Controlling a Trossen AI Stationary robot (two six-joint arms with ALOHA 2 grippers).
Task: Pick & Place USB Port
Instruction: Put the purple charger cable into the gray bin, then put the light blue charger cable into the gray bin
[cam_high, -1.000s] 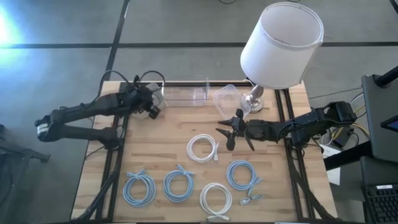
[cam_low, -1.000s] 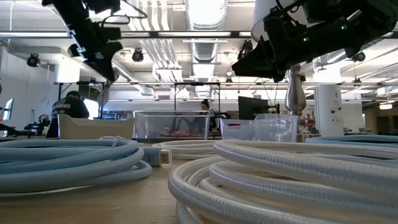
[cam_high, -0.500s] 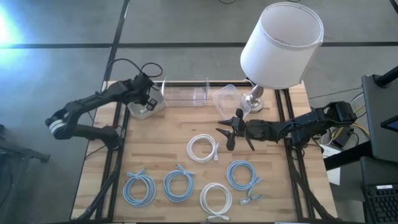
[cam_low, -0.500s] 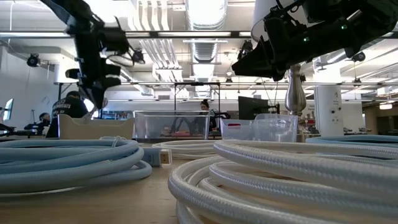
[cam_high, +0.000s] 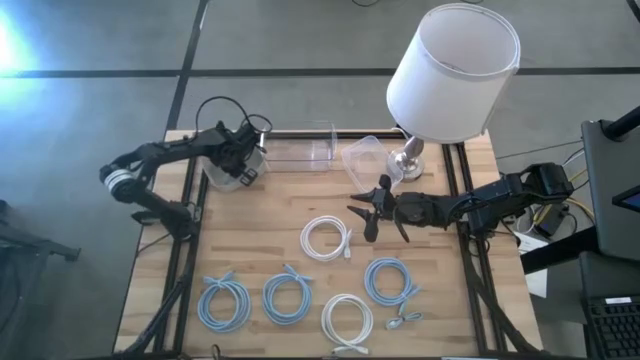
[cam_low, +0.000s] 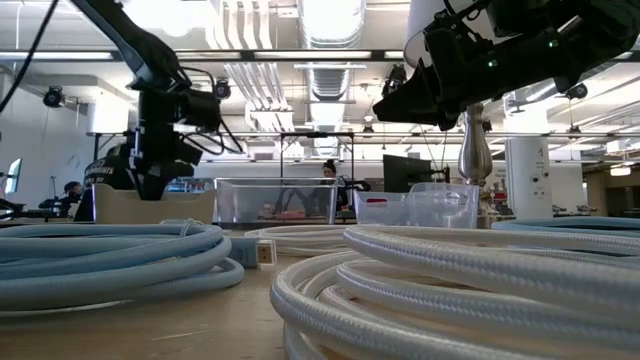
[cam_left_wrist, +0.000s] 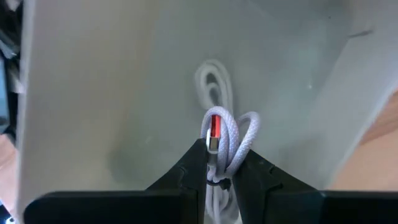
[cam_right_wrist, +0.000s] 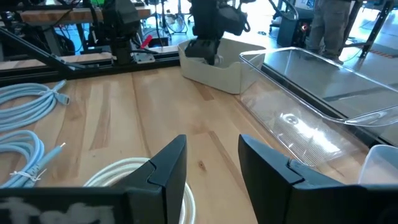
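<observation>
Two arms: we see the left one working, the right one idle.
Left gripper (cam_left_wrist: 219, 163): over the white bin (cam_high: 222, 172) at the table's far-left corner, jaws clamped on a bundled white USB cable (cam_left_wrist: 225, 140).
Cable vs jaws: bundle sits between the fingertips and sticks out forward past them; red-tipped plug (cam_left_wrist: 214, 127) points away from the wrist, so we read the long axis as running straight out along the fingers.
Bin vs jaws: pale bin floor lies directly ahead of the jaws in the left wrist view; whether the cable touches the floor, we cannot tell.
Coming move, our guess: opening the jaws should drop the cable inside the bin, since the bundle is already over its floor; left arm is the only one near.
Middle: clear tray (cam_high: 296, 146) just beside the bin; loose coils, white cable coil (cam_high: 326, 239) and blue cable coils (cam_high: 286, 297), on the near table.
Right gripper (cam_high: 372, 210): hovering mid-table near the lamp (cam_high: 450, 70), jaws apart, empty, well apart from the bin.
</observation>
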